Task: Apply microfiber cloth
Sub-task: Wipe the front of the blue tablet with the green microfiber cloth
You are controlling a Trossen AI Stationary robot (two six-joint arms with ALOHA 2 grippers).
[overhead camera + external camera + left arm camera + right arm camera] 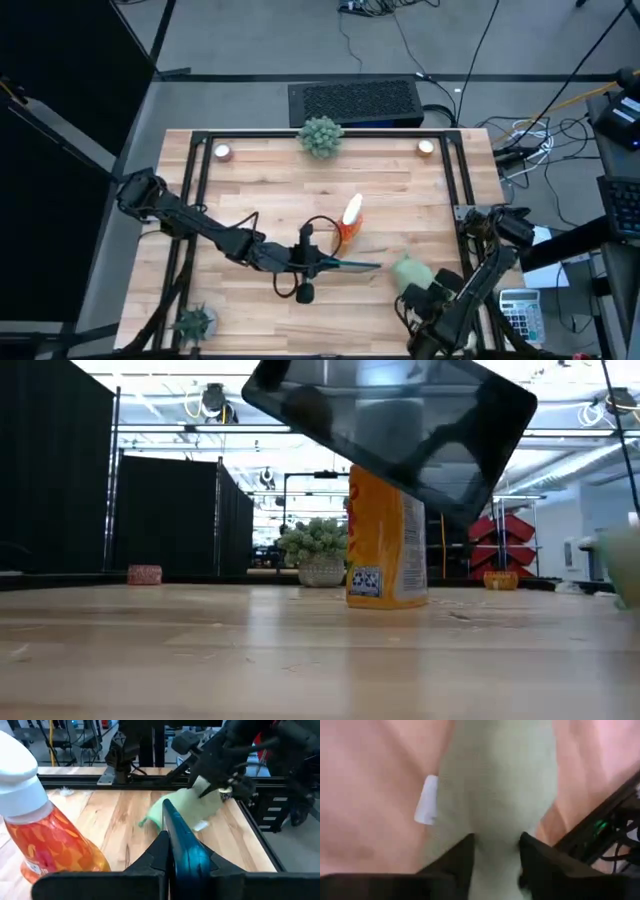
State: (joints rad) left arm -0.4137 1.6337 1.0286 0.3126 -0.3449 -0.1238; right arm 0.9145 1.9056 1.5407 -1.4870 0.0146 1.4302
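Microfiber cloth [411, 270], pale green, hangs bunched in the right gripper [496, 851], whose two dark fingers pinch a fold of it; a white tag [426, 800] shows on the cloth's edge. We place cloth and gripper to the right of the orange spray bottle [348, 225], near the table's right front corner, with a gap of bare wood between them. From the left wrist view the cloth [192, 807] droops below the right arm and its lower end seems to reach the wooden table [115, 815]; we cannot tell whether it rests there.

We find the left gripper [170, 852] in front of the spray bottle, its fingers closed on the edge of a black phone [345, 264]. The phone is held on edge, clear of the table, pointing toward the cloth. In the low view the phone [390, 425] hangs tilted above the bottle [385, 545], which stands upright.

We note a round spiky green plant [320, 136] behind the bottle at the table's far edge, and a second small plant [195, 322] at the left front corner.
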